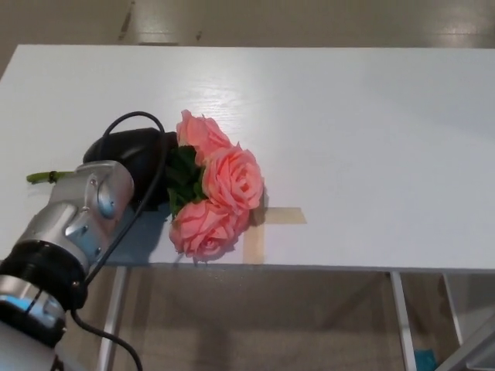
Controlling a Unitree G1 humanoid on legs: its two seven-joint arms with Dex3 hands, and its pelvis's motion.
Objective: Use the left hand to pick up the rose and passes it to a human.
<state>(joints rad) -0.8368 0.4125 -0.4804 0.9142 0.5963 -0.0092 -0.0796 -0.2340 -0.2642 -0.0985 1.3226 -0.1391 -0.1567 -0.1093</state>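
Note:
A bunch of three pink roses (220, 185) with dark green leaves lies on the white table (348, 131) near its front edge. The green stem end (42, 177) pokes out to the left of my forearm. My left hand (139, 158) sits over the leafy stems just left of the blooms. My silver wrist covers most of the hand, so the fingers are hidden. Whether it holds the stems cannot be seen. The right hand is out of the picture.
A cross of tan tape (267, 220) marks the table right of the roses, near the front edge. A black cable (131, 124) loops above my wrist. Table legs (398, 317) and floor show below.

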